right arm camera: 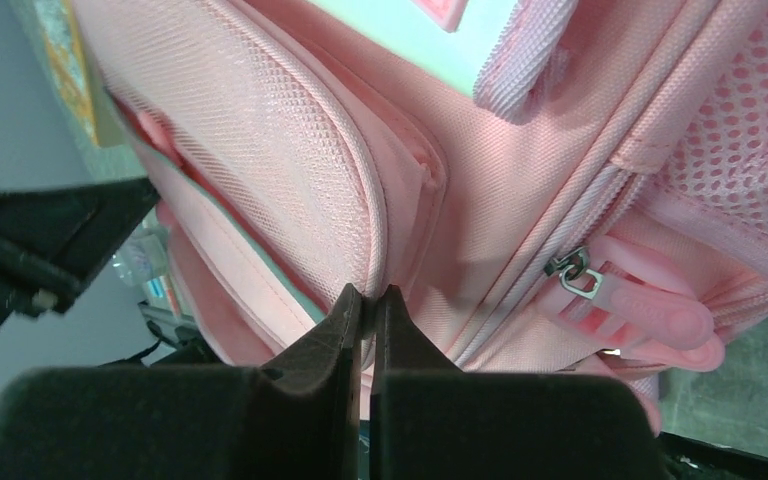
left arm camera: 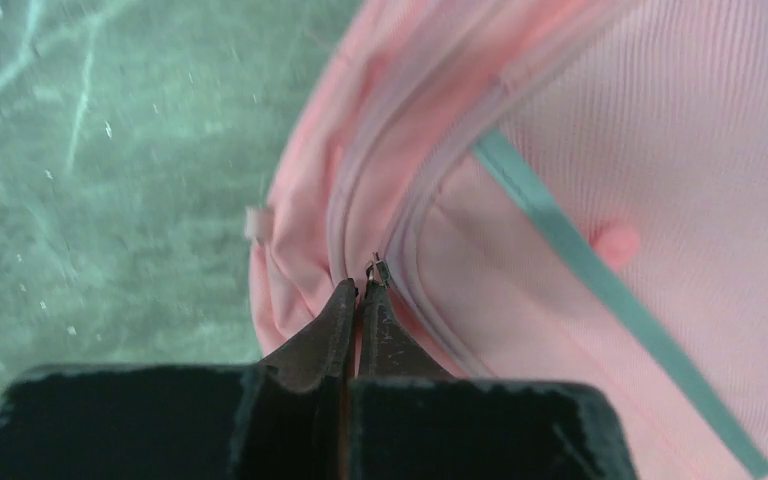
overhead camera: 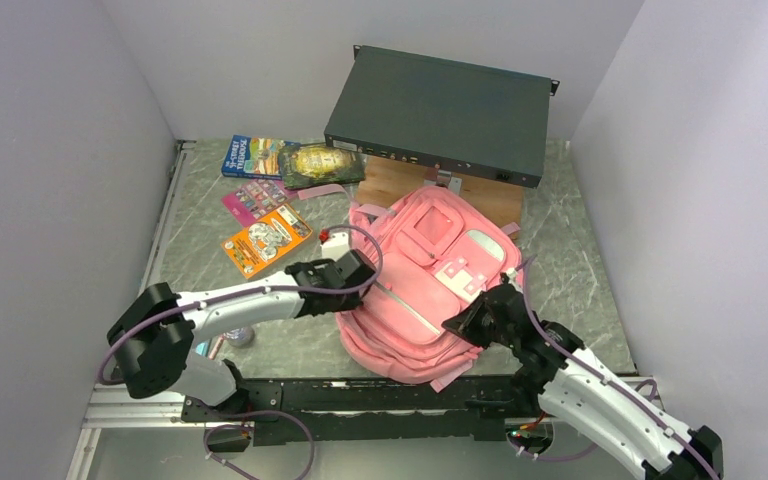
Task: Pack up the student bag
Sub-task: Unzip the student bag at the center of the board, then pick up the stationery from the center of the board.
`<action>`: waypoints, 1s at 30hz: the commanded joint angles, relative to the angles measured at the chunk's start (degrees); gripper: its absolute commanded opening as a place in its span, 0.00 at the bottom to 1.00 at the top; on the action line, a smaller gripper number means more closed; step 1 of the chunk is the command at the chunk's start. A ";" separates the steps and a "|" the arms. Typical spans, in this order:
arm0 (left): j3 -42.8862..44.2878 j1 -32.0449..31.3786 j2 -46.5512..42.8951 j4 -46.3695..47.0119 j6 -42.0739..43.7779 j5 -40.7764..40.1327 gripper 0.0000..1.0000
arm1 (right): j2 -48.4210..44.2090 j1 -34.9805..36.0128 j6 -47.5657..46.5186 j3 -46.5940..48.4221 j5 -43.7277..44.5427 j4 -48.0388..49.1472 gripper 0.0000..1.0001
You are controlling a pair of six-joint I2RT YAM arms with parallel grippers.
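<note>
Seeing both arms on the student bag (overhead camera: 430,280). It lies front pockets up in the middle of the table (overhead camera: 580,290), just past the arm bases.

I read the left gripper (left arm camera: 361,290) as fingers together, pinched on the small metal zip tab (left arm camera: 377,268) at the bag's left edge, where the pale zip curves.

The right gripper (right arm camera: 371,295) has its fingers almost together, clamped on a fold of pink fabric at a front pocket's edge on the bag's near-right side. Just beside it sits a metal slider (right arm camera: 572,272) with a pink rubber pull (right arm camera: 650,305), not touched.

Left of the bag are an orange booklet (overhead camera: 266,238) and a pink sticker sheet (overhead camera: 253,200). Farther back are a blue book (overhead camera: 252,156) and a green packet (overhead camera: 321,164).

Behind the bag, a wooden block (overhead camera: 400,180) carries a dark flat case (overhead camera: 440,112).
</note>
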 commanded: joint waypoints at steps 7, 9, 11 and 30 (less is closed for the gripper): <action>0.97 13.19 -2.49 7.20 17.93 -1.05 0.00 | -4.38 -0.51 -4.75 -0.28 2.71 -5.22 0.00; 4.11 14.01 -0.41 7.22 21.70 -1.44 0.00 | -3.52 -0.51 -4.84 0.32 3.80 -6.49 0.00; 8.05 15.02 2.23 4.22 23.18 -4.02 0.00 | -3.72 -0.55 -5.04 1.42 5.34 -8.73 0.00; 6.66 18.68 2.46 14.01 32.01 17.50 0.13 | 0.70 -0.43 -20.83 13.98 11.38 -10.03 0.54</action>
